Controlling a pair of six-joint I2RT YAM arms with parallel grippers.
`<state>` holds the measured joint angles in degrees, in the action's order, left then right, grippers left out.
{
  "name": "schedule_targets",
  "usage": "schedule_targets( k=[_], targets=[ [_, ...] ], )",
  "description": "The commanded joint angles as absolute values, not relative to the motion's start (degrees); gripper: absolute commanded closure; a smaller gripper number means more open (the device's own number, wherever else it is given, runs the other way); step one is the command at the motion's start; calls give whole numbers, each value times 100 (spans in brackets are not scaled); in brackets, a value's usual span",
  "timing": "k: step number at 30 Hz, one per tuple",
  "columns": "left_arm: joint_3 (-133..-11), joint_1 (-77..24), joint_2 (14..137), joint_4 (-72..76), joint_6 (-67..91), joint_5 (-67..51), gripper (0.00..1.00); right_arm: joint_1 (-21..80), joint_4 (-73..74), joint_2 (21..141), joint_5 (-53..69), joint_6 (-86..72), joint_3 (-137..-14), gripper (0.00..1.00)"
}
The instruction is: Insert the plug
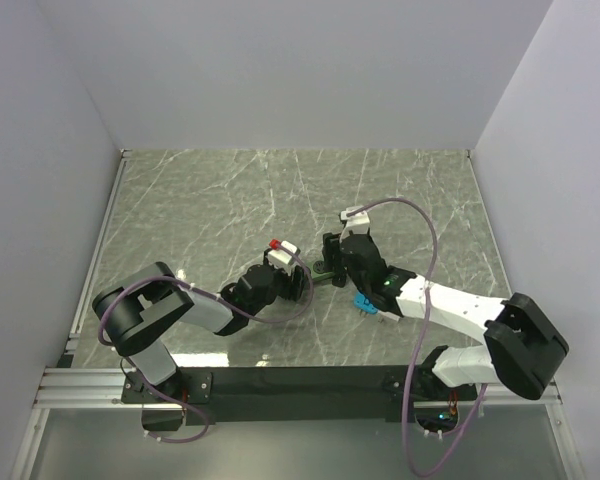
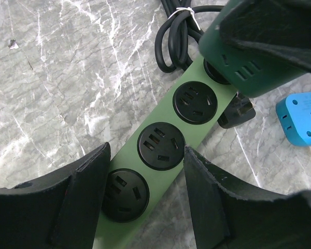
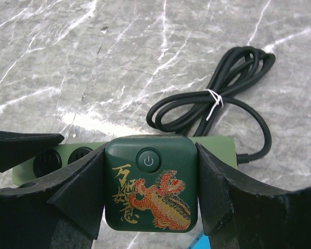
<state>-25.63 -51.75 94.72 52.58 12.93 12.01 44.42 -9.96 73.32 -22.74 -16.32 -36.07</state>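
A dark green cube plug [image 3: 151, 184] with a gold and red dragon and a power button sits between the fingers of my right gripper [image 3: 150, 150], which is shut on it. The plug [image 2: 249, 62] hovers at the far end socket of the light green power strip [image 2: 143, 171]; its prongs are hidden. My left gripper [image 2: 146, 149] straddles the strip's near end, one finger on each long edge, holding it on the table. Four black round sockets show along the strip. From above, both grippers [image 1: 280, 268] [image 1: 332, 262] meet at the table's middle.
The strip's black cable [image 3: 223, 98] lies coiled and tied with a white twist beyond the strip, with its black plug [image 2: 237, 111] beside it. A blue adapter [image 2: 303, 119] [image 1: 365, 303] lies on the marble table to the strip's right. White walls enclose the table.
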Motion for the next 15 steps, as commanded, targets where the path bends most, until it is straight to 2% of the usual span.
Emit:
schedule_targets(
  k=[1,15],
  targets=[
    [-2637,-5229,9519,5019,1266,1187,36,4500,-1327,7523,-2452,-1336,-3858,100],
    [-2672,-5229,9562,4975,1239,1178,36,4535,-1169,7146,-2698,-1336,-3718,100]
  ],
)
